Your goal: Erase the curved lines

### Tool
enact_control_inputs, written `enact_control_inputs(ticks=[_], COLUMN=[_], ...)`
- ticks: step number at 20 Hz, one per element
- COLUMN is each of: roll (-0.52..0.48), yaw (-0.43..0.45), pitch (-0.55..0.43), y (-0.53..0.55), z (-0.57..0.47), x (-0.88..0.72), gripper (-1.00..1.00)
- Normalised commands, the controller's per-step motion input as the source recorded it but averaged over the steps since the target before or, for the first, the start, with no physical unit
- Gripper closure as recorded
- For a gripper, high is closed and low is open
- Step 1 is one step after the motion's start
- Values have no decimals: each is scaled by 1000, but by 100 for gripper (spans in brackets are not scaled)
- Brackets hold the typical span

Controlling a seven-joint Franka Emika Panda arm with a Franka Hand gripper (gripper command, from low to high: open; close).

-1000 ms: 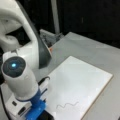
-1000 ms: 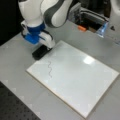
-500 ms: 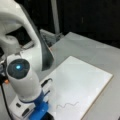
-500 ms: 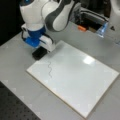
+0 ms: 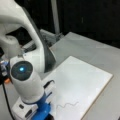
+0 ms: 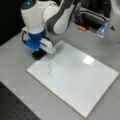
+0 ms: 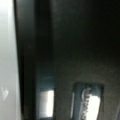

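Parked the claw [image 6: 40, 51] low over a black eraser block [image 6: 39, 54] at the whiteboard's [image 6: 82, 75] 10 o'clock corner, grip wide open, presumably lining up on the curve lines [image 6: 49, 68] just toward 5 o'clock.

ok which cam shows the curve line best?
A front view: the curve line runs whole and unobstructed across the whiteboard, just below the eraser block at the gripper. In both front views it shows; the wrist view shows none of it.

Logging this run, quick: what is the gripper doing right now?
Gripper: down on the black eraser block beside the whiteboard; curve line unerased.
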Motion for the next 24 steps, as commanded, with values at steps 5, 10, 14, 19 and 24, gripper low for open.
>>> enact_control_inputs(ticks=[5, 10, 14, 19, 24], roll=[95, 102, 106, 109, 83], yaw=[-19, -16, -20, -38, -53], pitch=[-175, -183, -198, -212, -226], y=[-108, -94, -1, 55, 40], z=[-58, -65, -100, -139, -129], x=[-146, -136, -95, -86, -109], gripper=[-100, -100, -100, 100, 100])
